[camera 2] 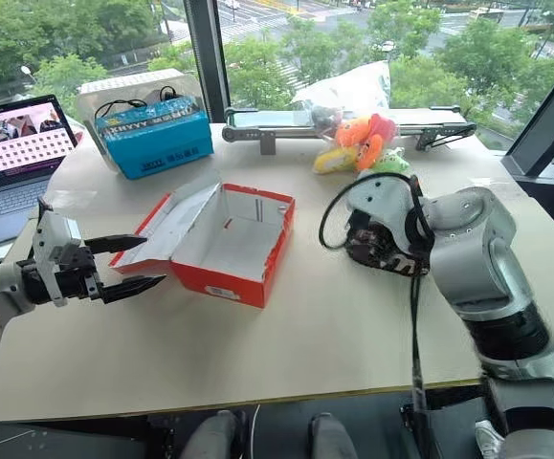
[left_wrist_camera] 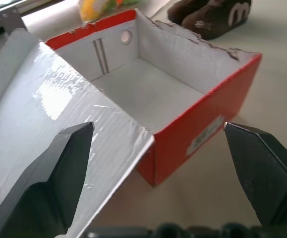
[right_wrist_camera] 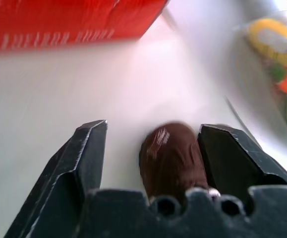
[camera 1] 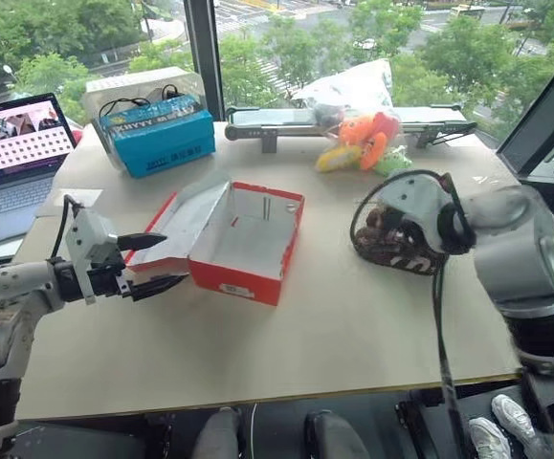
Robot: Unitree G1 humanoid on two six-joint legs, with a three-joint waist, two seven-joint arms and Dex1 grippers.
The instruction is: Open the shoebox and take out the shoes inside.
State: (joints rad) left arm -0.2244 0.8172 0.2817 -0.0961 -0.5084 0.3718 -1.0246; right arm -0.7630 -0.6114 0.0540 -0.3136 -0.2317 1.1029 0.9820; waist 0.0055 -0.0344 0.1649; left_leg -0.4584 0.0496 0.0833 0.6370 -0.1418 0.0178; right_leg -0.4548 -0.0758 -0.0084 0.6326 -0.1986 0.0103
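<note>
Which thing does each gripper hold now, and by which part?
Nothing is held. The left gripper is open before the red cardboard shoebox; the right gripper is open over a dark brown shoe.

Printed text on the shoebox and the blue box.

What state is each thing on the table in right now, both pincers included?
shoebox: lid folded open, inside empty.
shoes: out of the box, lying together on the table.
left pincer: open, at the lid's edge, holding nothing.
right pincer: open, above the shoes, not gripping.
laptop: open, screen lit.
blue box: closed, wires on top.
plush toys: inside a clear bag.
</note>
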